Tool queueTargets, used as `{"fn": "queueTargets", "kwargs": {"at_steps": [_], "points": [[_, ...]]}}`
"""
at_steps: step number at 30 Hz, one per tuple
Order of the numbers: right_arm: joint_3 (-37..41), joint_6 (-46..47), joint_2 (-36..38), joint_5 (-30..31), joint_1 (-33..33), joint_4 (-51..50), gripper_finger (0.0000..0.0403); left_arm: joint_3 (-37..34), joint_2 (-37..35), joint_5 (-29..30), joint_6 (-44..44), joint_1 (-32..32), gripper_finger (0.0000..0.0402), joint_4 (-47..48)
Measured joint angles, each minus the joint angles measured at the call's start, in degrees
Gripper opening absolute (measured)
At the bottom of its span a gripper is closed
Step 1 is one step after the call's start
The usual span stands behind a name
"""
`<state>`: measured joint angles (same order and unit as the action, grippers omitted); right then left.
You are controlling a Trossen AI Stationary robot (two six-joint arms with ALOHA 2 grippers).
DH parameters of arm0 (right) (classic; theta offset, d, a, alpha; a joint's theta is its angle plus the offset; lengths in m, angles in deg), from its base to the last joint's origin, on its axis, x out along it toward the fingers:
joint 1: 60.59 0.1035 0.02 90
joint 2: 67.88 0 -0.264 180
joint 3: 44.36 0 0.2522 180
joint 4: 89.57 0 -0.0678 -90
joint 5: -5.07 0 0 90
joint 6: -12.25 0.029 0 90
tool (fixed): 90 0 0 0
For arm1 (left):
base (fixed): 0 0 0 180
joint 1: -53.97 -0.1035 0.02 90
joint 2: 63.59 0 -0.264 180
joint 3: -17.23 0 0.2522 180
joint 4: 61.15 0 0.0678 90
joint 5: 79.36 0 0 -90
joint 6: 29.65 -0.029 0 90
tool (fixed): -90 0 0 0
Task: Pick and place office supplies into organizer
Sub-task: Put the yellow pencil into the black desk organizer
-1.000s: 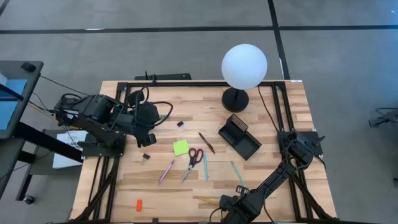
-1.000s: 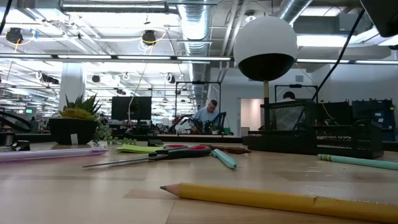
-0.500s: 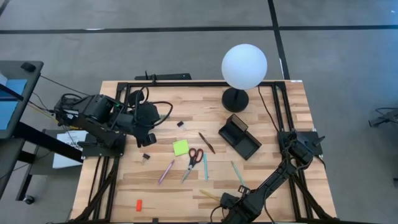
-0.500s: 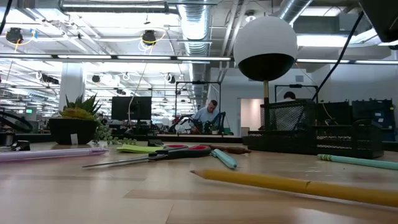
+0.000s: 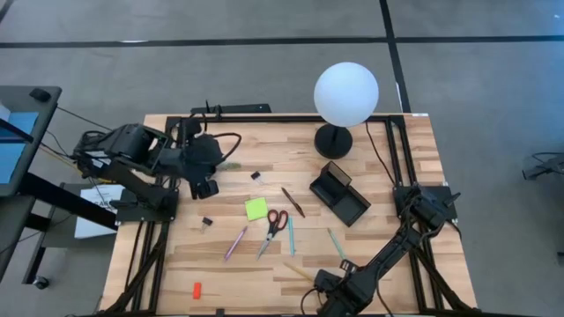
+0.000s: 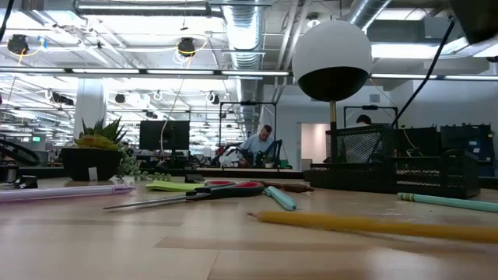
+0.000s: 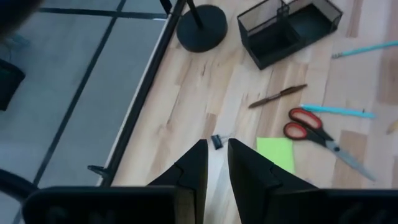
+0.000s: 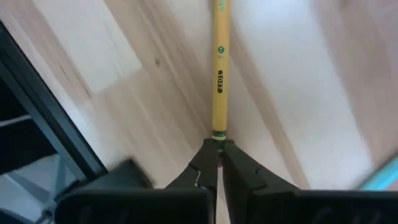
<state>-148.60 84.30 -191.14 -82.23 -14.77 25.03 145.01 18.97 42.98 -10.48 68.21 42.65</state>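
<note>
The yellow pencil (image 8: 218, 74), low over the desk (image 5: 388, 158) at its near edge, is pinched by its end in the right pincer (image 8: 217, 149), likely for carrying to the organizer (image 5: 340, 195), while the left pincer (image 7: 216, 163) hovers nearly pressed together.

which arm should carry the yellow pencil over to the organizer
Right. The right gripper is already shut on the yellow pencil at the table's near edge; the left gripper holds nothing, across the table from the organizer.

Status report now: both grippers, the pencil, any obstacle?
Right gripper shut on yellow pencil, near table edge. Left gripper empty, above far left. Organizer unobstructed.
</note>
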Motion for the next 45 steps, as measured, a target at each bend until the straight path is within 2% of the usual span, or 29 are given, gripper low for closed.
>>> {"fn": "queueTargets", "kwargs": {"at_steps": [4, 7, 14, 19, 24, 27, 30, 35, 37, 42, 43, 45], "points": [[-0.1, 0.0, 0.4, 0.3, -0.9, 0.2, 0.0003, 0.0, 0.0, -0.5, -1.0, -2.9, 0.0057, 0.0], [-0.2, -0.3, 2.2, 1.9, -1.7, 0.2, 0.0003, 0.0, 0.0, -3.3, -1.1, -5.6, 0.0057, 0.0], [-0.2, -2.2, 9.3, 5.2, -3.9, -7.5, 0.0002, 0.0, -0.1, -6.6, -5.4, -9.9, 0.0057, -0.2], [-0.3, -3.3, 12.4, 7.7, -4.3, -7.0, 0.0001, -1.2, -0.2, -18.2, -9.0, -10.6, 0.0057, -1.7], [-0.3, -7.6, 12.6, 2.3, -2.7, -4.0, 0.0002, -9.4, -0.1, -28.6, -13.9, -8.6, 0.0057, -7.5], [-0.3, -9.4, 12.5, 0.2, -2.1, -1.7, 0.0019, -15.8, 0.0, -34.8, -16.4, -7.0, 0.0057, -15.7], [-0.3, -8.8, 12.5, 0.2, -3.0, 0.2, 0.0048, -21.1, 0.0, -38.6, -17.4, -5.9, 0.0057, -24.2], [-0.4, -9.1, 12.4, 1.3, -3.8, 5.8, 0.0101, -23.5, 0.0, -39.9, -16.0, -6.4, 0.0057, -25.2], [0.0, -9.4, 12.3, 5.7, -2.5, 6.5, 0.0121, -23.5, 0.0, -39.9, -15.0, -6.5, 0.0057, -24.9], [2.8, -2.7, 11.4, 31.0, 3.4, 7.1, 0.0155, -23.5, -1.1, -40.0, -14.4, -6.0, 0.0057, -24.9], [4.0, 0.5, 11.6, 33.9, 4.6, 8.0, 0.0158, -23.5, -1.5, -40.0, -14.3, -6.0, 0.0057, -24.7], [6.9, 5.9, 11.5, 35.2, 6.7, 8.7, 0.0161, -23.5, -2.0, -40.0, -13.8, -5.9, 0.0057, -24.3]]}}
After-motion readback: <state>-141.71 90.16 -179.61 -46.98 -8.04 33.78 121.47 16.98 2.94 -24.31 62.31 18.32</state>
